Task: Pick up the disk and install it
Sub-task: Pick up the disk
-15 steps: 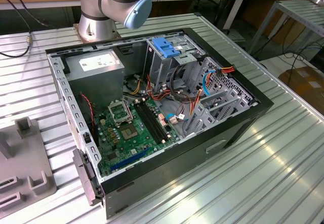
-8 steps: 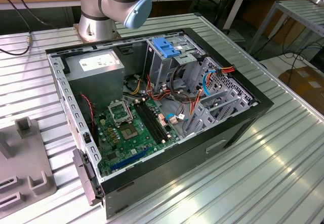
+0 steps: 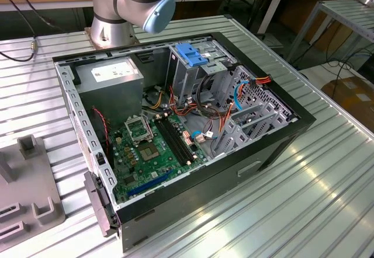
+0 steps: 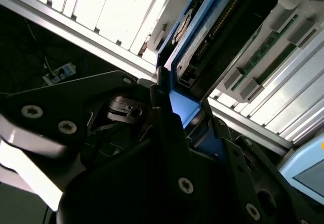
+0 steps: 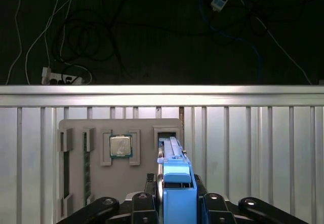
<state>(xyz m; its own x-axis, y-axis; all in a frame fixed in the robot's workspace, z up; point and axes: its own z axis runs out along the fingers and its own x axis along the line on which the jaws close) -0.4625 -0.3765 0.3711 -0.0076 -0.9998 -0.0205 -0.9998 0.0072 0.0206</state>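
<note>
Currently: fingers (image 5: 210,203) clenched on the disk (image 5: 174,181), pinching its blue-railed near end, as seen in both wrist views. Disk stands on edge, far end at a slot of the grey holder tray (image 5: 136,178) on the slatted tabletop (image 5: 253,153). Cannot tell whether it is seated in the slot or just clear of it. Processor chip (image 5: 120,145) lies in a neighbouring pocket. Open computer case (image 3: 263,147) sits on the tabletop in the exterior view. Judgement: pick-up stage. To do it well, draw straight along the slot without twisting, with the grip square on the rails so the drive neither binds nor slips.
</note>
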